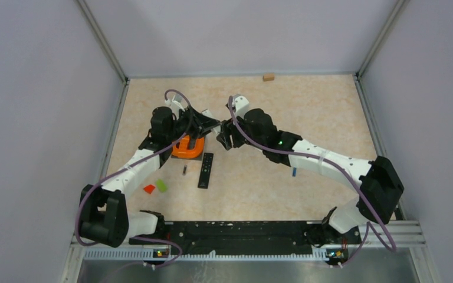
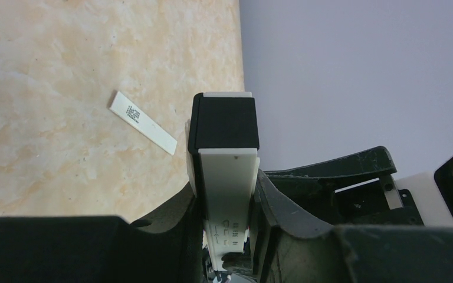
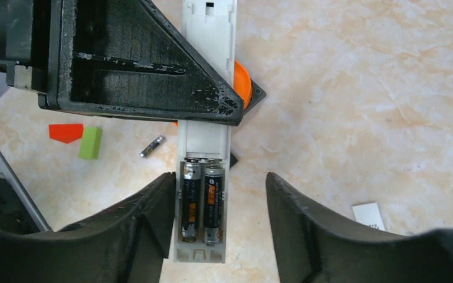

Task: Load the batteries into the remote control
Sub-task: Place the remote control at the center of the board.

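My left gripper (image 1: 203, 125) (image 2: 227, 197) is shut on a white remote control (image 2: 227, 177) and holds it above the table. In the right wrist view the remote (image 3: 203, 135) has its back open, with two dark batteries (image 3: 202, 203) side by side in the compartment. My right gripper (image 1: 223, 140) (image 3: 219, 180) is open, its fingers (image 3: 147, 224) either side of that compartment without touching it. A loose dark battery (image 1: 184, 170) (image 3: 153, 146) and a blue battery (image 1: 294, 172) lie on the table.
A black remote (image 1: 206, 170) lies next to an orange object (image 1: 189, 147). A red block (image 1: 148, 188) and a green block (image 1: 162, 185) lie front left. A white cover strip (image 2: 143, 122) (image 3: 368, 215) lies on the table. A small wooden block (image 1: 268, 76) sits at the back wall.
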`<action>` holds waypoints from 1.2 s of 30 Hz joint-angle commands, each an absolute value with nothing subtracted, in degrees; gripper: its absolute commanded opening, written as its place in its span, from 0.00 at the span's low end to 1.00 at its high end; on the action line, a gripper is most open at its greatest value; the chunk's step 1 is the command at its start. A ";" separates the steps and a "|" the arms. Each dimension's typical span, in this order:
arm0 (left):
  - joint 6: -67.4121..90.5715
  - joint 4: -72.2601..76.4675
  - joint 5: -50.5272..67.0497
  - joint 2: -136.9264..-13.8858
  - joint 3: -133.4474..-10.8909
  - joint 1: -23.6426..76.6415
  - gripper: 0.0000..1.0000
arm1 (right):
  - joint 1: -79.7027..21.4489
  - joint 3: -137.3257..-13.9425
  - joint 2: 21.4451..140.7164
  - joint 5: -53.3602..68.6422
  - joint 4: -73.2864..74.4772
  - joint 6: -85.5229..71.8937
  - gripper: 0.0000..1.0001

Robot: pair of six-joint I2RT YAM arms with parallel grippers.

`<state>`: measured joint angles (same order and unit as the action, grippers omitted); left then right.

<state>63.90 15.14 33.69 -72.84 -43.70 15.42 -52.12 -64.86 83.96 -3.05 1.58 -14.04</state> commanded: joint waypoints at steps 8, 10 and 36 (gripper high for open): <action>63.73 16.13 33.13 -70.65 -44.57 15.56 0.07 | -52.72 -70.42 87.27 4.48 1.59 -8.25 0.38; 64.34 16.88 33.22 -70.74 -44.71 15.56 0.07 | -52.69 -71.20 88.12 5.76 2.50 -7.96 0.39; 62.39 15.34 32.13 -68.64 -44.28 15.38 0.29 | -50.73 -71.98 89.50 5.99 3.58 -11.36 0.14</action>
<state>63.66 13.72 32.03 -71.35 -43.68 15.40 -51.33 -71.07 91.05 3.18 5.63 -11.49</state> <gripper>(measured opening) 0.322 0.351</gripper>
